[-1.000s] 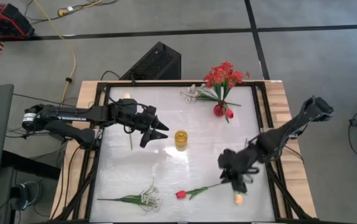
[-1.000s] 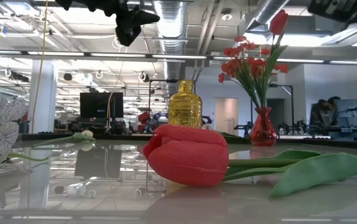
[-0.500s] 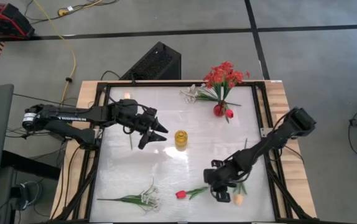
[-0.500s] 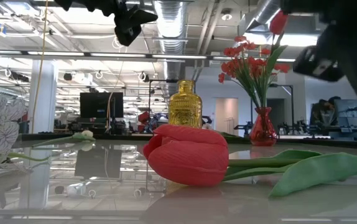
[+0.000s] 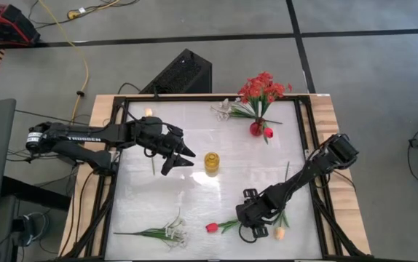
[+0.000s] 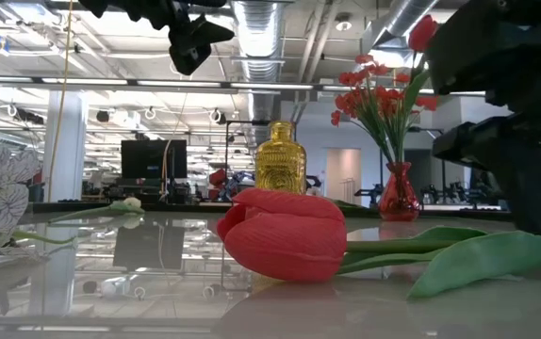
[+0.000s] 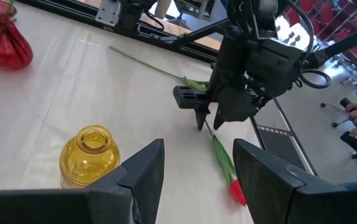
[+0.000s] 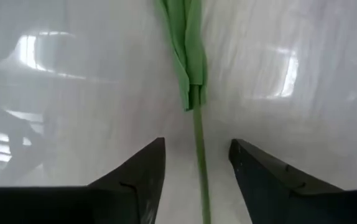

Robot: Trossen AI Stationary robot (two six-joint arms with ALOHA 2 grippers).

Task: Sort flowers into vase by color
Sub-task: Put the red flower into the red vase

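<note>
Since the earlier frames the right arm has dropped low near the front edge; the left arm has hardly shifted.

Right gripper (image 5: 249, 225) now sits over the thin green stem of the red tulip bud flower (image 5: 223, 225), which lies flat near the front edge, bloom toward the left. Fingers are spread apart w/ the stem (image 8: 198, 149) running between them, not clamped. Low view: tulip bloom (image 6: 283, 234) lies in the foreground, its green leaf (image 6: 483, 259) just below the dark gripper body (image 6: 525, 160).

Left gripper (image 5: 182, 154) hangs above the table's left-centre, beside the yellow ribbed glass bottle vase (image 5: 211, 163), which stands about mid-table. Fingers are partly open, holding nothing. Left wrist view: yellow vase (image 7: 90, 157) upright near the fingers (image 7: 142, 171), right gripper (image 7: 200, 115) farther off, tips at the stem.

Other task items:
- Small red glass vase (image 5: 255, 129) stands near the back edge, right of centre, w/ a bunch of red clustered blooms (image 5: 261, 88) in it; one red tulip bud (image 5: 268, 133) in the vase too.
- White small-blossom spray (image 5: 225, 110) lies at the back edge, just left of the red vase.
- Second white spray w/ green leaves (image 5: 158, 233) lies near the front-left corner.
- Pale peach-yellow tulip bud (image 5: 279, 233) lies near the front edge, just right of the right gripper.
- Another thin-stemmed flower (image 5: 152, 161) lies under the left arm; its bloom cannot be told.
</note>
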